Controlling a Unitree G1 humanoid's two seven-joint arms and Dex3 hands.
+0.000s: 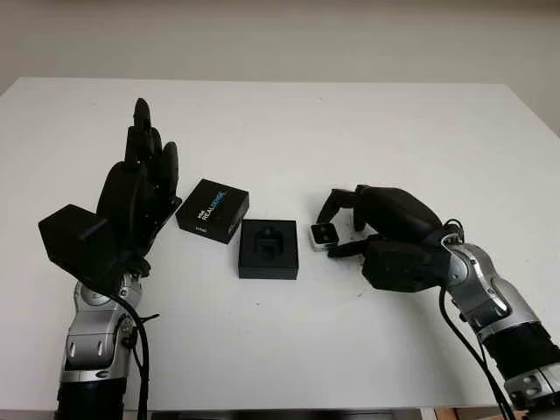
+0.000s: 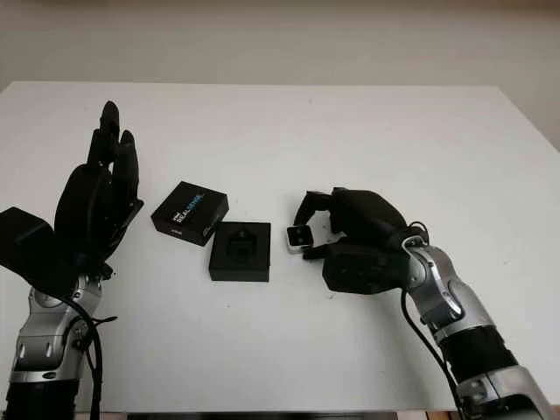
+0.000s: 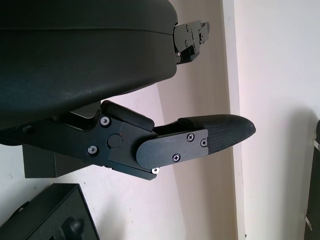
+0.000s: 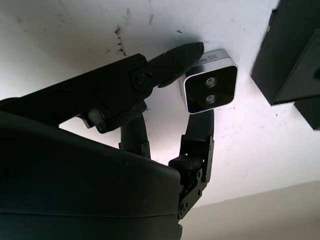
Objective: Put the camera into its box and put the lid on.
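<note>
Camera (image 1: 325, 234) is pinched in the right hand (image 1: 343, 227) just beside the open box (image 1: 269, 248), so lifting and seating comes next, while the left hand (image 1: 144, 179) is held open beyond the lid (image 1: 212, 210).

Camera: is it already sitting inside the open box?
No, the camera is in the right hand just beside the box, whose moulded recess is empty.
</note>
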